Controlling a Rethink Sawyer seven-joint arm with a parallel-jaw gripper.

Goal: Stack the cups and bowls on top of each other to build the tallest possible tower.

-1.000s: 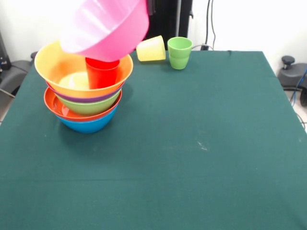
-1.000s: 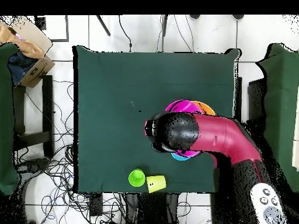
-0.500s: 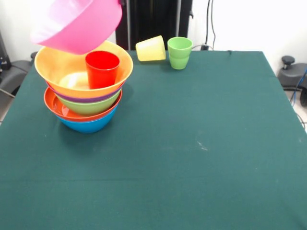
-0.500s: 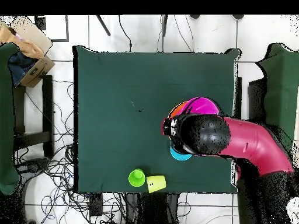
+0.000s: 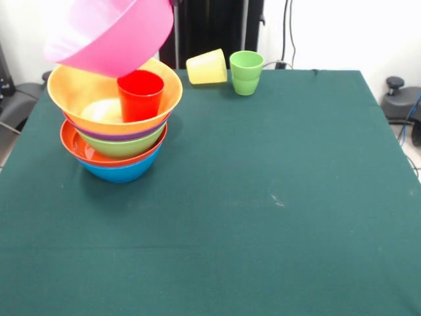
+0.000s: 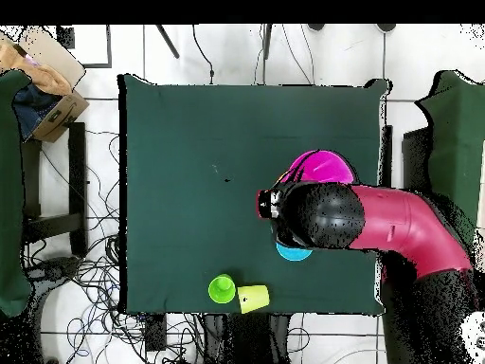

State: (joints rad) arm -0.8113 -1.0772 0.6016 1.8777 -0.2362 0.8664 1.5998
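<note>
In the front view the pink bowl (image 5: pixel 108 33) is hanging tilted in the air above the tower (image 5: pixel 115 122), its lower edge just over the red cup (image 5: pixel 140 95) and seemingly not touching it; the gripper itself is not showing here, so whether it is clamping the bowl or how wide it is cannot be told. The tower is sitting at the left of the green table (image 5: pixel 263 210), with the blue bowl (image 5: pixel 118 172) at the bottom, then the red-orange bowl (image 5: pixel 85 150), the green bowl (image 5: pixel 125 146), a thin purple rim (image 5: pixel 122 136) and the yellow-orange bowl (image 5: pixel 79 92) on top, and the red cup is standing upright inside that top bowl. Towards the far edge the yellow cup (image 5: pixel 206 67) is lying on its side, touching or just beside the upright light green cup (image 5: pixel 246 72). No writing or labels are readable. In the overhead view the red and black arm (image 6: pixel 398 227) is reaching in from the right and covering most of the tower; the pink bowl (image 6: pixel 322 166) is peeking out above it and a sliver of blue (image 6: pixel 292 252) below it. The gripper is hidden under the arm's head. The light green cup (image 6: pixel 222 288) and yellow cup (image 6: pixel 253 299) are sitting near the table's lower edge, well apart from the tower, and a cardboard box (image 6: pixel 43 81) is lying off the table at upper left
</note>
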